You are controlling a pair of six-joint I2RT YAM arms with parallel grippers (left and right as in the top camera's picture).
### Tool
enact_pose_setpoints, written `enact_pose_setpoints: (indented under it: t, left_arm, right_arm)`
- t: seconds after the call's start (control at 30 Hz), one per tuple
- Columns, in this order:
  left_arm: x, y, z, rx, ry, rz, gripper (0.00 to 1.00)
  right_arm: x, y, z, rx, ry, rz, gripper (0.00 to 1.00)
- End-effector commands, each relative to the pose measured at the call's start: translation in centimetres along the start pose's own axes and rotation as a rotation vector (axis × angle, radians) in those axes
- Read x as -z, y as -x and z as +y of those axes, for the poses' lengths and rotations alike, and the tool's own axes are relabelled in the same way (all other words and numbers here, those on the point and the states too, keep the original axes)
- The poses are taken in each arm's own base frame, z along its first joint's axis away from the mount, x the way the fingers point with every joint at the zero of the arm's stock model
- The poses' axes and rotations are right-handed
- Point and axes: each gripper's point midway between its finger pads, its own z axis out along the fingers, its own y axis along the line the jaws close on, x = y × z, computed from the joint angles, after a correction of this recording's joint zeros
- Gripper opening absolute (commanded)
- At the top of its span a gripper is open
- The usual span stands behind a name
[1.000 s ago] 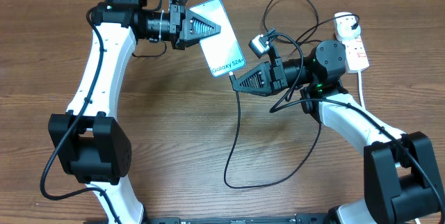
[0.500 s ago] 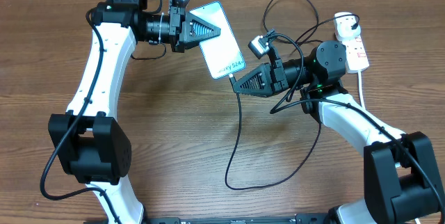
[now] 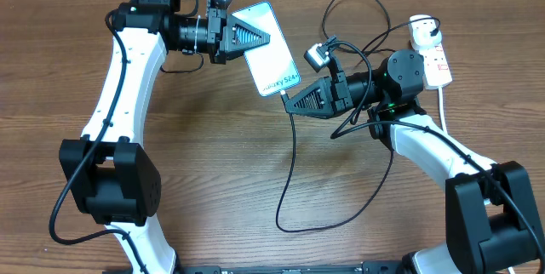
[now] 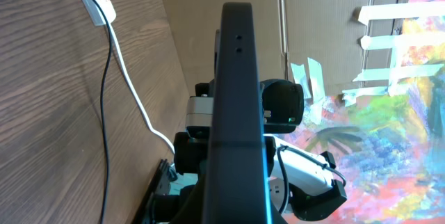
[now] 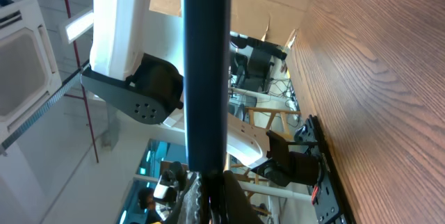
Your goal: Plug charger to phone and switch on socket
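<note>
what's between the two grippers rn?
The phone, spanning the gap: left gripper clamps its upper end, right gripper meets its lower end. Shows in overhead.

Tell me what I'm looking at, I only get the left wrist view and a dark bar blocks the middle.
Observer: That is the phone edge-on; overhead, its lit screen faces up, with the left hand shut on its far end.
Operator: Where is the right hand?
Observer: The right hand is shut at the phone's near end, where the charger starts.
Operator: And the cable?
Observer: It runs in a long loop toward the near edge of the table, then curves back rightward.
</note>
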Motion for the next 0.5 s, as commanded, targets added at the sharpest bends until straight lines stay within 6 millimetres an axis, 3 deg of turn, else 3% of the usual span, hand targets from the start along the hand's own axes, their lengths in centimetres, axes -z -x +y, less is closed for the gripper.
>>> enact_pose_setpoints:
  t: [0.0, 0.47]
  left_arm:
    - [-0.72, -0.79, -1.53, -0.020, -0.069, 0.035, 0.04]
    - [-0.97, -1.03, -1.89, -0.016, -0.089, 0.047, 0.04]
  right_arm:
    - [0.38, 1.92, 1.52, 0.033, -0.001, -0.091, 0.04]
    - [0.42, 2.31, 1.52, 0.028, -0.001, -0.114, 0.04]
